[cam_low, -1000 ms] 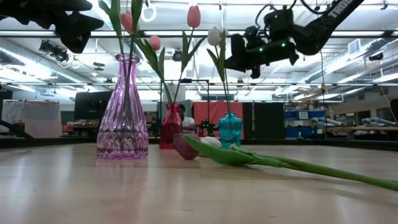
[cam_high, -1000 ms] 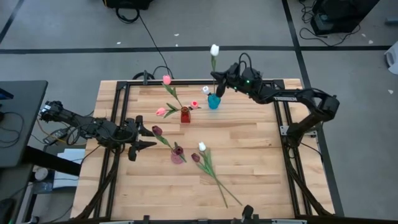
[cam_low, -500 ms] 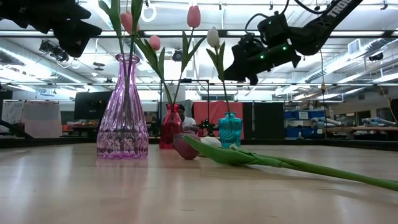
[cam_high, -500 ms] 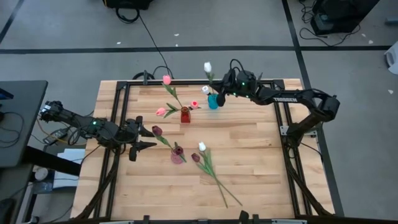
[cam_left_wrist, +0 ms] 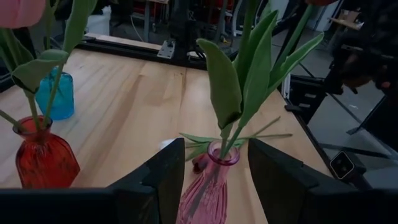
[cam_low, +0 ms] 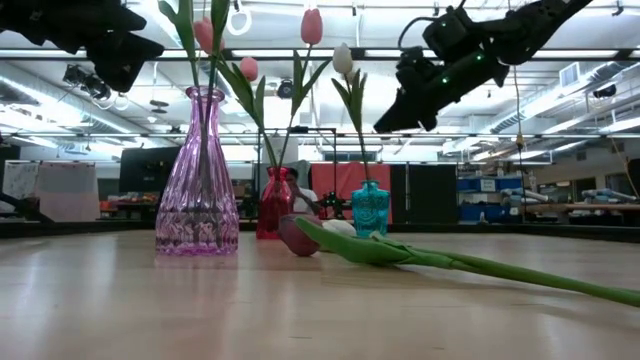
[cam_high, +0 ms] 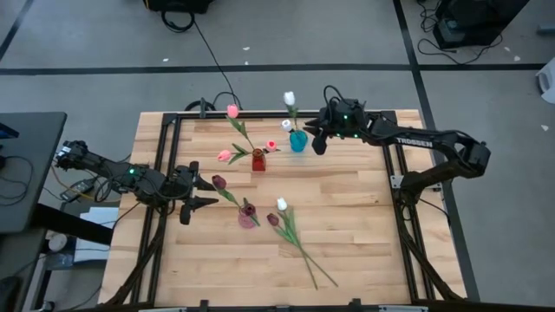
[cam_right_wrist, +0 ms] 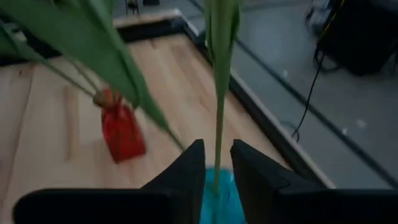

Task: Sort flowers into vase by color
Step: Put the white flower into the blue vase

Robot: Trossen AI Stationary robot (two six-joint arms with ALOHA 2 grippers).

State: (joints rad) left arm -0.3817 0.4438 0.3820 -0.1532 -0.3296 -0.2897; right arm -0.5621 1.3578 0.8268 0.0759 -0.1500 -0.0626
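While the high view looks down at a slant, the right gripper [cam_high: 317,139] hangs just beside the blue vase [cam_high: 298,141] at the far middle of the counter [cam_high: 364,225]. A white tulip [cam_high: 290,99] stands in that vase. The red vase [cam_high: 258,160] holds pink tulips [cam_high: 232,111], and the pink glass vase [cam_high: 248,215] holds maroon ones. The left gripper [cam_high: 201,191] waits near the left edge, its jaws spread with nothing between them. Two loose flowers [cam_high: 281,205] lie on the wood.

At table height, the right gripper [cam_low: 400,105] shows dark above the blue vase [cam_low: 370,209], and its jaws are hard to read there. One lying stem [cam_low: 480,265] is cut off at the picture's edge.

From the left wrist, the pink glass vase [cam_left_wrist: 208,186] stands between the spread fingers [cam_left_wrist: 171,177].

From the right wrist, the fingers [cam_right_wrist: 186,165] stand a little apart around a thin green stem [cam_right_wrist: 219,134] without clearly touching it; the blue vase [cam_right_wrist: 219,199] is mostly hidden behind them.
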